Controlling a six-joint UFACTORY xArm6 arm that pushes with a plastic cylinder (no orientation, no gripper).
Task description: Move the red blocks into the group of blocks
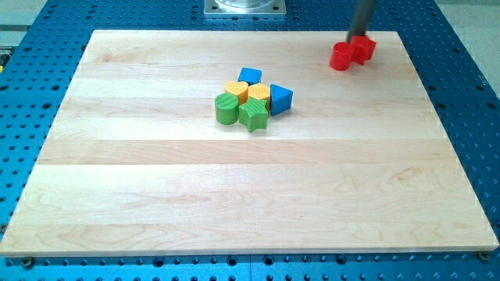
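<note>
Two red blocks sit touching each other near the view's top right corner of the board: one (341,57) on the left, the other (363,49) on the right. My tip (358,37) stands just behind them, at their top edge, touching or nearly touching the right one. The group lies near the board's middle: a blue block (250,76) at its top, two yellow blocks (236,90) (258,95), a blue block (281,99) on the right, a green cylinder (226,108) on the left and a green star-like block (254,115) at the bottom.
The wooden board (234,195) lies on a blue perforated table (469,78). A grey metal mount (245,8) stands at the view's top edge, behind the board.
</note>
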